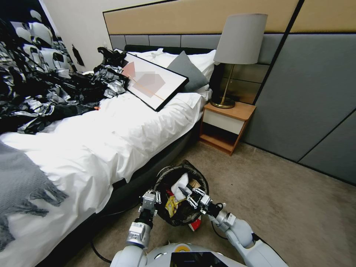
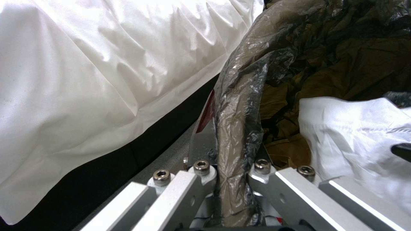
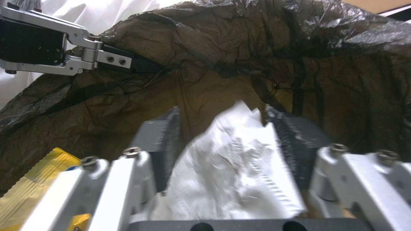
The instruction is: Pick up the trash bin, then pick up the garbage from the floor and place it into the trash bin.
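Observation:
The trash bin (image 1: 163, 178), lined with a crinkly black bag, hangs just above the carpet beside the bed. My left gripper (image 1: 151, 193) is shut on its near rim (image 2: 233, 106), one finger inside and one outside. My right gripper (image 1: 187, 194) reaches into the bin's mouth and is open, with a white tissue (image 3: 231, 160) lying loosely between its spread fingers (image 3: 295, 134). The same tissue (image 1: 180, 183) rests on top of the garbage inside. A yellow wrapper (image 1: 171, 205) and brown crumpled paper (image 1: 193, 183) lie in the bin too.
The bed with a white sheet (image 1: 122, 137) stands close on the left, its dark base beside the bin. A wooden nightstand (image 1: 226, 126) with a lamp stands ahead. Open beige carpet (image 1: 289, 196) stretches to the right. A black cable (image 1: 98, 252) runs along the floor near my base.

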Robot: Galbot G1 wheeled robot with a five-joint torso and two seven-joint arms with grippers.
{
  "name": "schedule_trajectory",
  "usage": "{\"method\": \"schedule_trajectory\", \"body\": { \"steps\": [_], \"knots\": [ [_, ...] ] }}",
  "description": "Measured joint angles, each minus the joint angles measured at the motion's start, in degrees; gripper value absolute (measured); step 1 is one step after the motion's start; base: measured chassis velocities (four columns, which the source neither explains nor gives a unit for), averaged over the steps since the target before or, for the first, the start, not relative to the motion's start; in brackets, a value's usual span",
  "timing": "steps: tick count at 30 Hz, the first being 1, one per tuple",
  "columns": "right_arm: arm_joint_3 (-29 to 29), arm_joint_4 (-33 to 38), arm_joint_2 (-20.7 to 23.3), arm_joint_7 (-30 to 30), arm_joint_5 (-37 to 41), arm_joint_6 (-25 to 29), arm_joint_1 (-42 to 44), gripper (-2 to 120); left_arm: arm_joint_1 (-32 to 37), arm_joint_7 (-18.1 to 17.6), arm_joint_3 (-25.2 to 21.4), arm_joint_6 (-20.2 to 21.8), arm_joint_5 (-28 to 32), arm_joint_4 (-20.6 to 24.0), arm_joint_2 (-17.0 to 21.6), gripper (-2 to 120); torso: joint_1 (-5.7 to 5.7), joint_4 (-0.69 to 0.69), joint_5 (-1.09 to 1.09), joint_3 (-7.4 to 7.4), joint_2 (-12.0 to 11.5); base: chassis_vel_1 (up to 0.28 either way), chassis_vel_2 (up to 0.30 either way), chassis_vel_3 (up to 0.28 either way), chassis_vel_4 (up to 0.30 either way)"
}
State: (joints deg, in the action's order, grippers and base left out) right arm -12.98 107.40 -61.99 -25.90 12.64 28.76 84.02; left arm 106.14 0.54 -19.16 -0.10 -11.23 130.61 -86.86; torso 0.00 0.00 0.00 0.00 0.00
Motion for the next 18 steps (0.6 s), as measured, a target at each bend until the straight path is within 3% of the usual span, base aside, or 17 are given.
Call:
{"method": "schedule_trajectory", "body": {
  "steps": [3,7,9,18],
  "knots": [
    [-0.1,0.2,0.3,0.0,-0.1,0.1,0.2,77,0.1,0.0,0.0,0.0,0.0,0.0,0.1,1,0.00,0.00,0.00,0.00,0.0,0.000,0.000,0.000,0.000],
    [0.0,0.2,0.6,0.1,-0.3,0.1,0.3,86,0.1,0.0,0.1,0.0,0.0,0.1,0.1,1,0.00,0.00,0.00,0.00,0.0,0.000,0.000,0.000,0.000],
    [-0.1,0.5,0.7,0.0,-0.5,0.3,0.6,96,0.1,0.0,0.1,0.0,0.0,0.1,0.1,1,0.00,0.00,0.00,0.00,0.0,0.000,0.000,0.000,0.000],
    [-1.9,4.9,1.1,-0.1,-2.3,2.5,2.2,113,0.1,0.0,-0.2,0.3,0.0,0.2,0.3,1,0.00,0.00,0.00,0.00,0.0,0.000,0.000,0.000,0.000]
  ]
}}
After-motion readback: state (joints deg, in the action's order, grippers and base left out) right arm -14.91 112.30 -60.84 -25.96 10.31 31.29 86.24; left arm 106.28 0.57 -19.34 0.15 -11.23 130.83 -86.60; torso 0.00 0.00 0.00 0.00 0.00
